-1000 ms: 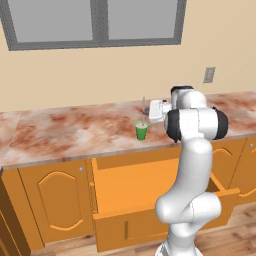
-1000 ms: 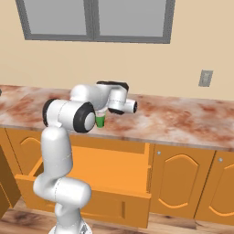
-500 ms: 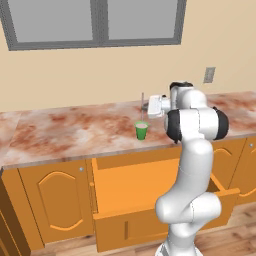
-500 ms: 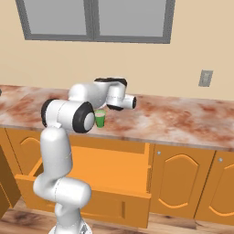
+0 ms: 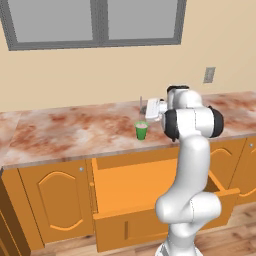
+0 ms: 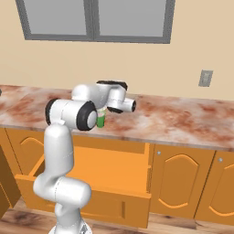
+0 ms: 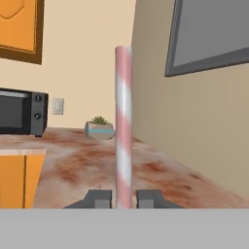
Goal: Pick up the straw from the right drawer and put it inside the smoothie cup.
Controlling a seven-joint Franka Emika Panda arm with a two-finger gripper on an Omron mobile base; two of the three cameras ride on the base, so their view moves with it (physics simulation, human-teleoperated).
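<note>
Straw (image 7: pixel 123 126): thin straight stick with pale pink and whitish bands, standing between my fingertips (image 7: pixel 99 198) in the hand view.
Claw (image 7: pixel 123 199): pressed together on the straw, held above the smoothie cup.
Smoothie cup (image 5: pixel 141 130): small bright green tapered cup with a pale top, upright near the worktop's front edge, just beside my arm.
Right drawer (image 5: pixel 135 187): pulled out below the worktop, flat orange inside.
</note>
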